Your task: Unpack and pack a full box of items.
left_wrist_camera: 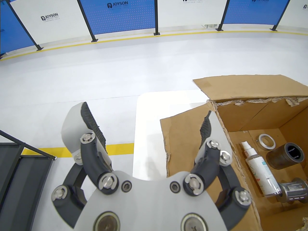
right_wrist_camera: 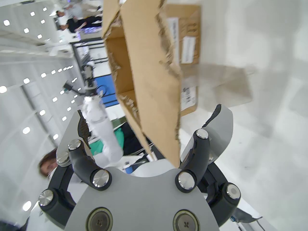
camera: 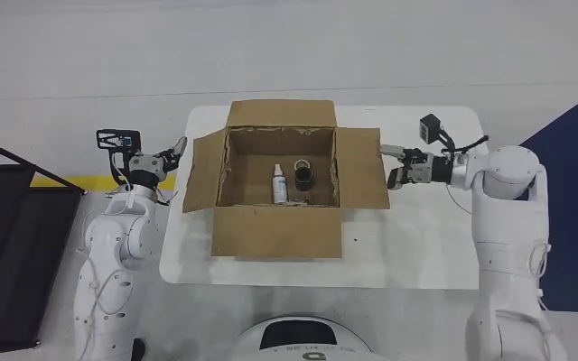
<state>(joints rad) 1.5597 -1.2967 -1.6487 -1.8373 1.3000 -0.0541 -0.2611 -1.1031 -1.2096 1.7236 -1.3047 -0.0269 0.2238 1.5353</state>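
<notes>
Left gripper (left_wrist_camera: 146,121), right gripper (right_wrist_camera: 151,118) fingers released either side of box (camera: 275,230); bottle (left_wrist_camera: 258,169) inside looks light, slick, so grip mid-body.

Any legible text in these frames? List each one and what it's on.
Partition panels: one brand logo repeated on each, not quoted here.
Labels on the box outer wall: blurred, unreadable.
Spray bottle label: too small to read.
White robot body and dark cylinder: marks too small to read.

Logo print on wall panels (left_wrist_camera: 118,13); stickers (right_wrist_camera: 189,49) on box (right_wrist_camera: 144,61) unreadable.
</notes>
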